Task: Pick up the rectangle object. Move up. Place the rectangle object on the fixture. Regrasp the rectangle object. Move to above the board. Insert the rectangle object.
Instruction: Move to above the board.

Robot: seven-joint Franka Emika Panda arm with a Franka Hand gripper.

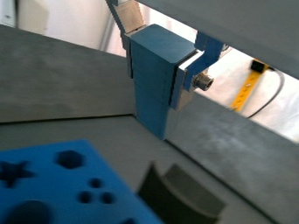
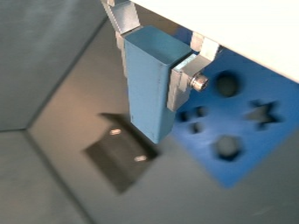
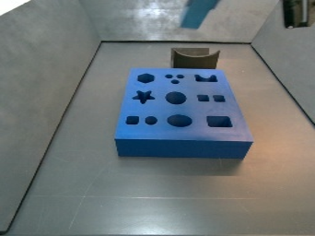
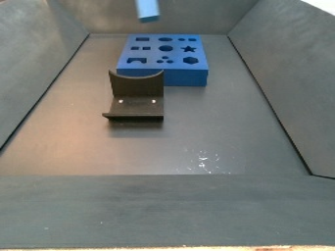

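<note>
Because the gripper [image 1: 158, 63] has its silver fingers [image 2: 184, 80] clamped on the rectangle object [image 2: 149, 83], the pale blue block hangs lengthwise below the wrist, well clear of the grey floor [image 4: 197, 147]. In both wrist views the plates pinch it near its upper end, leaving most of its length free underneath, which I take to be a hold meant for setting the lower end down somewhere rather than for a final push.

In both side views only a slanted bit of the block shows at the top edge [image 3: 200, 12], high over the back of the floor; the gripper itself is out of those pictures.

Below it in a wrist view sits the fixture [image 2: 121, 153], dark and empty, its notch waiting. In a side view the fixture [image 4: 135, 95] stands just beside the near edge of the board [image 4: 167, 60], apart from it, so the block can be parked and taken up afresh without reaching far. The board's holes all look unfilled, the rectangular one [image 3: 219, 121] included.

My guess is the lift is done and the placing on the fixture comes next; the block's tilt will want squaring to the notch.
</note>
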